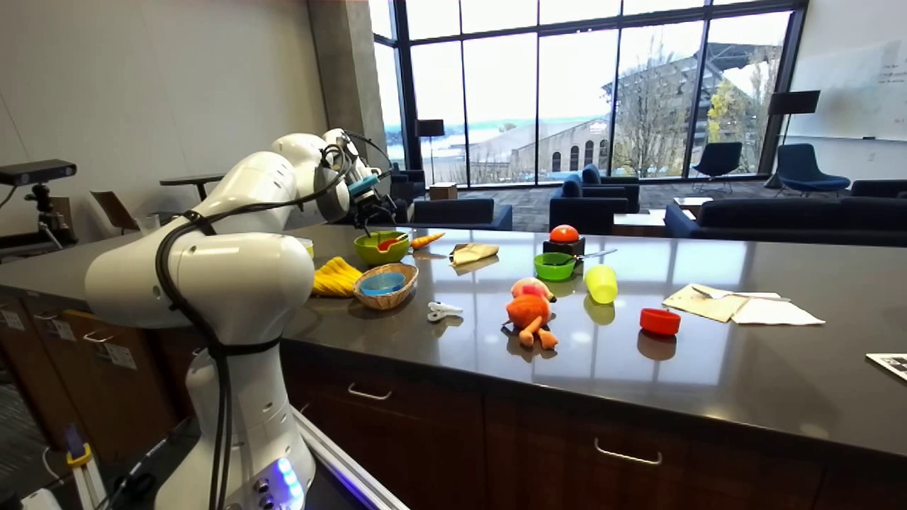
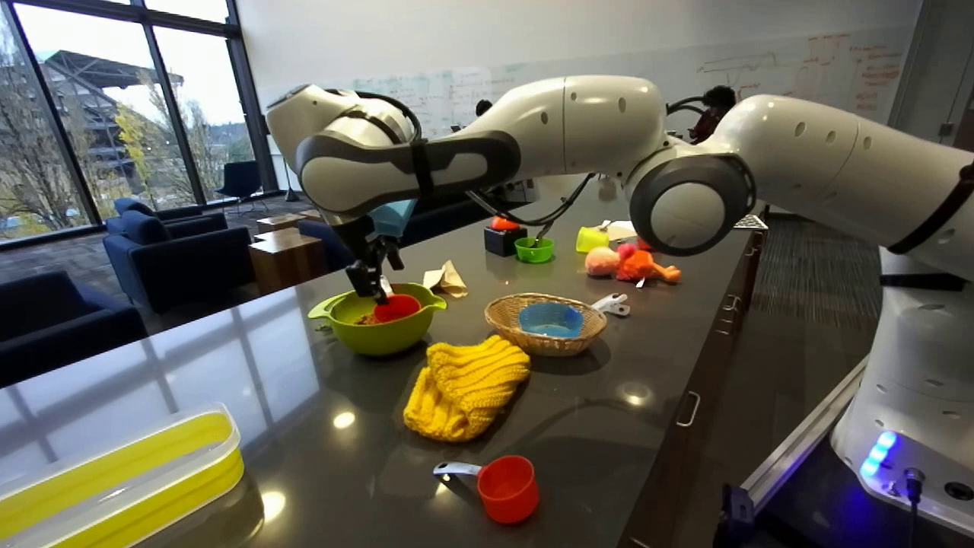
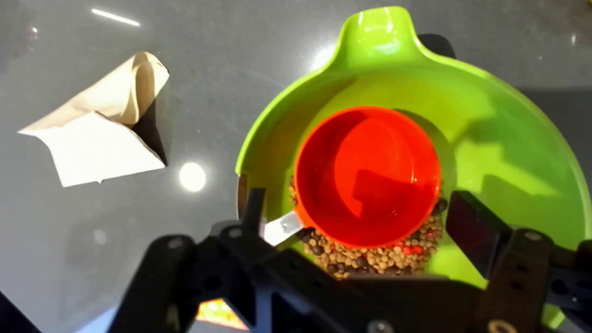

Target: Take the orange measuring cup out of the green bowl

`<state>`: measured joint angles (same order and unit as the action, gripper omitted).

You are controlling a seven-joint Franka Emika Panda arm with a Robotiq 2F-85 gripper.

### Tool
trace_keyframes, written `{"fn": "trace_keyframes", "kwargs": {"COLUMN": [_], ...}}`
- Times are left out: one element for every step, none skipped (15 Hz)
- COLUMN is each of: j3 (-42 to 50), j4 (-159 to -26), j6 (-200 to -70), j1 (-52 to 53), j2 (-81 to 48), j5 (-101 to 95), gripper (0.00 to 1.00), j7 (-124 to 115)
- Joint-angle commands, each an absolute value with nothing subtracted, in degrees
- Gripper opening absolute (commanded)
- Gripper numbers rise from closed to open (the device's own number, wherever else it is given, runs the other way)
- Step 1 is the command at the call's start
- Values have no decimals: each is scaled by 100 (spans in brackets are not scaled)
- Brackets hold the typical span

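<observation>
Wrist view: my claw [image 3: 358, 203] is spread wide, empty, above the orange cup [image 3: 374, 166] in the glossy green bowl [image 3: 490, 106], loose grains [image 3: 365, 261] alongside. Probably light, stiff, slick plastic; I'd pinch its rim [image 3: 368, 109]. In an exterior view: knitted yellow cloth [image 2: 468, 388], wicker basket [image 2: 548, 345], polished worktop [image 2: 327, 472].

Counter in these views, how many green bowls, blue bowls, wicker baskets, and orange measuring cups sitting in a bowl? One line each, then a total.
Green bowls: 2, large green bowl and small green bowl
Blue bowl: 1
Wicker basket: 1, holding the blue bowl
Orange measuring cup in a bowl: 1, inside the large green bowl
Total: 5
</observation>
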<state>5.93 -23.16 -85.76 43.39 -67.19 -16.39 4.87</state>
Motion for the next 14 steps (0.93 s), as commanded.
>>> {"fn": "trace_keyframes", "kwargs": {"j3": [471,450,395,371,379,362,288,257,245,208,177,100,100,39], "j4": [-2576,-2586,-1881,-1879,-2598,-2602,-1896,-1890,-2605,-2610,-2626,-1913,-2633,-1907], "j6": [-8698,-8715,-8418,-8378,-8673,-8681,-8367,-8335,-8623,-8623,-8624,-8287,-8559,-8230], "j1": [4262,4227,4149,4106,4098,4061,3983,3946,3932,3901,3865,3810,3804,3765], "j2": [-6580,-6593,-7001,-7013,-6633,-6642,-7044,-7048,-6655,-6663,-6668,-7062,-6668,-7078], "j5": [-1573,-1551,-1561,-1546,-1510,-1494,-1487,-1471,-1415,-1394,-1348,-1325,-1260,-1255], "gripper": [100,100,100,100,100,100,100,100,100,100,100,100,100,100], "j7": [1105,1214,1376,1467,1471,1539,1678,1761,1759,1808,1868,2002,1977,2060]}}
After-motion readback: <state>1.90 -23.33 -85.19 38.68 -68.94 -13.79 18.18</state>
